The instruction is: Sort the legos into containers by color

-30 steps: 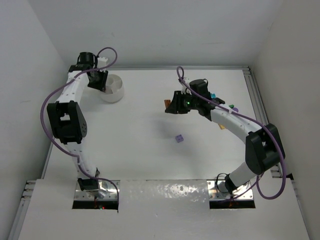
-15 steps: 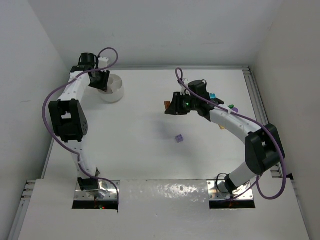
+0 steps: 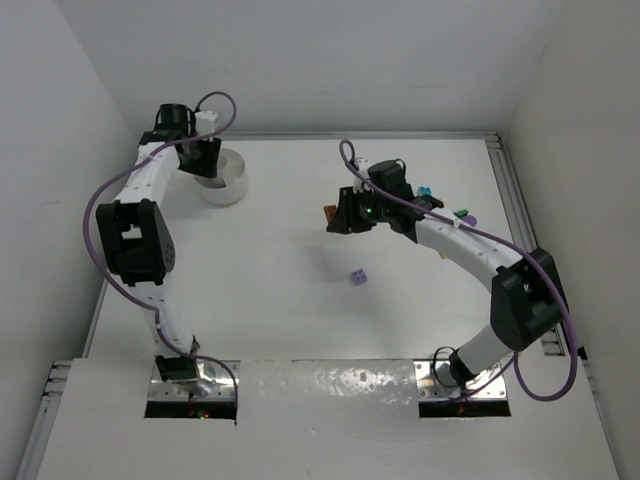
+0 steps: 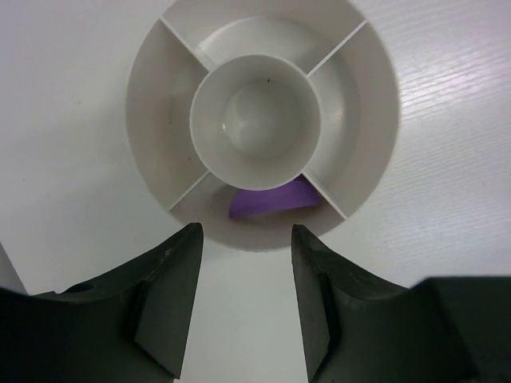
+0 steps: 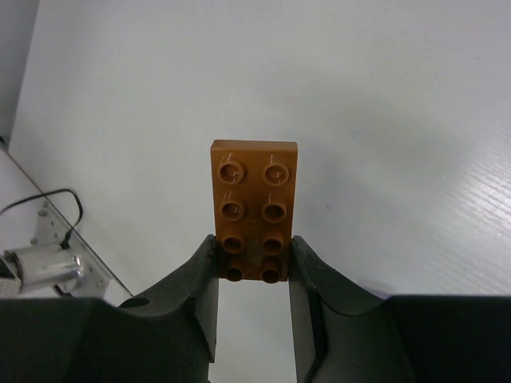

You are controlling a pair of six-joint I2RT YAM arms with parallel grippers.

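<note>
White table (image 3: 280, 250): right gripper (image 5: 252, 247) clamps orange brick (image 5: 254, 183), presumably light, rigid, slick, across its long sides; left gripper (image 4: 245, 239) open, empty, over bowl (image 4: 375, 88).

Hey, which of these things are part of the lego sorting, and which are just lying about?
Job: divided white bowl, purple brick inside it, gripped orange brick, loose purple brick, teal brick.
Just there: purple cables, metal base plate.

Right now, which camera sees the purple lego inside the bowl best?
The left wrist camera: the purple lego lies plainly in the bowl's nearest section. From the top it is mostly hidden; the right wrist camera misses the bowl.
</note>
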